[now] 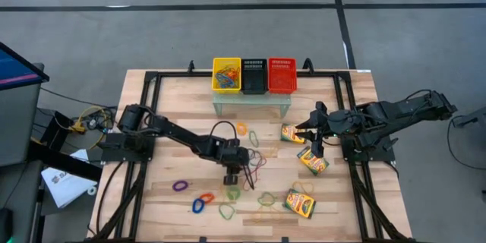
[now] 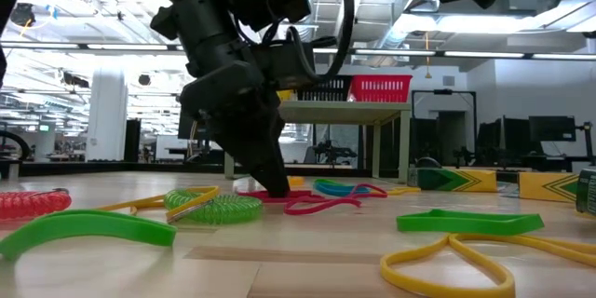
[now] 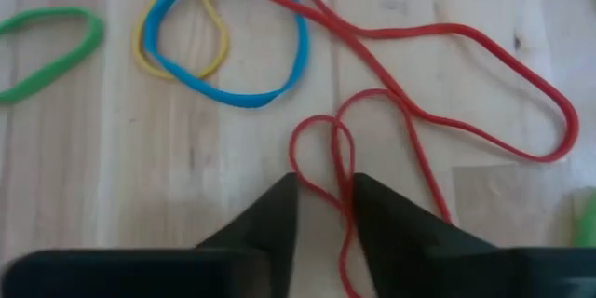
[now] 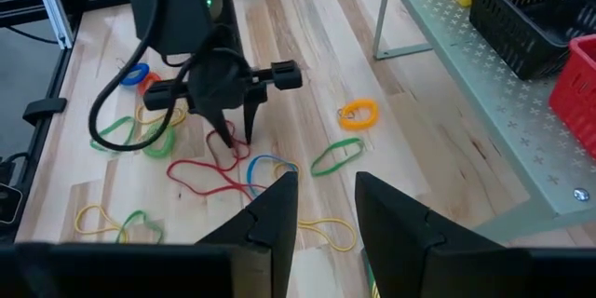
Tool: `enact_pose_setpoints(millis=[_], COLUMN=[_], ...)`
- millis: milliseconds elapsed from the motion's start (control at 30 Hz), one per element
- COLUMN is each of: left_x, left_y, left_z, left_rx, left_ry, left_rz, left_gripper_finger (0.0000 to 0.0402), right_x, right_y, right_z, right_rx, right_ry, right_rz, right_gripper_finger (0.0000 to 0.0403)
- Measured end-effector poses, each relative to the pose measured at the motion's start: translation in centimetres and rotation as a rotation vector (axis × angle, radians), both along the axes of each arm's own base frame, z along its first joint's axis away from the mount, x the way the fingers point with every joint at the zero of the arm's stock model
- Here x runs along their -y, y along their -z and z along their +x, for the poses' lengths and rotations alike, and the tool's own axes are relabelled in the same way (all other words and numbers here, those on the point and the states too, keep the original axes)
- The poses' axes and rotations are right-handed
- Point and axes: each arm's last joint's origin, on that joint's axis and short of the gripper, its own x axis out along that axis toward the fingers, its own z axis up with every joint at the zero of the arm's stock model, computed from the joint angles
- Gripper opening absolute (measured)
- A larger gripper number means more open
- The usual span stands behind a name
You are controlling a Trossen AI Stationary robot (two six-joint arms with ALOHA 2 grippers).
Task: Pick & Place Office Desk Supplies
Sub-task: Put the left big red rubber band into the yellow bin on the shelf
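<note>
Red rubber band [image 3: 438, 102], blue band [image 3: 233, 42], yellow band [image 3: 182, 28] beneath; a green, perhaps coiled, band [image 2: 214, 208] at 9 o'clock.

Both arms are matte black, jointed in chunky segments, with looping black cables. The left gripper [image 4: 233, 135] has two slim tapered black fingers and a crossbar.

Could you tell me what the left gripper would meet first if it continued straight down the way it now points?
Probably the red rubber band lying between its fingers, then the wooden table directly beneath the left gripper.
</note>
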Motion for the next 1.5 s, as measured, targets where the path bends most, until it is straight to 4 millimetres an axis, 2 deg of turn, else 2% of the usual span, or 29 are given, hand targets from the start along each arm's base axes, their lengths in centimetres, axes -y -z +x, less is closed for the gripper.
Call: enact_pose_setpoints(millis=[167,367,700,867,1133,1233,1367,1500], left_x=[-0.2,-0.2,-0.7,-0.9,-1.3,-1.6,-3.5,-8.0], left_y=[0.1,-1.2,-7.5,-10.7,-14.9,-15.9,-17.7,-19.5], left_z=[-0.1,-0.4,-1.1,-1.4,-2.7,-3.2,-4.1,-4.5], left_rx=[-0.005,0.026,0.249,0.414,0.584,0.611,0.644,0.701], left_ry=[0.001,0.000,-0.065,-0.109,-0.138,-0.143,-0.187,-0.304], left_rz=[0.001,-0.001,0.050,0.059,0.081,0.177,0.384,0.490], left_gripper_finger=[0.0011,0.0002,0.0001,0.0001,0.0001,0.0001,0.0001,0.0001], right_x=[0.0,0.0,-0.1,-0.5,-0.8,-0.9,-1.3,-1.7], right_y=[0.0,0.0,0.0,0.7,4.6,5.9,5.7,4.1], right_z=[0.0,0.0,0.4,2.6,7.7,8.9,9.7,9.3], right_rx=[0.000,0.000,0.022,0.027,-0.087,-0.122,-0.111,-0.050], right_ry=[0.000,0.000,0.015,0.027,0.031,0.025,0.000,-0.028], right_rz=[0.000,0.000,0.019,0.018,-0.083,-0.100,-0.120,-0.128], right_gripper_finger=[0.0108,0.0108,0.0108,0.0125,0.0232,0.0255,0.0259,0.0255])
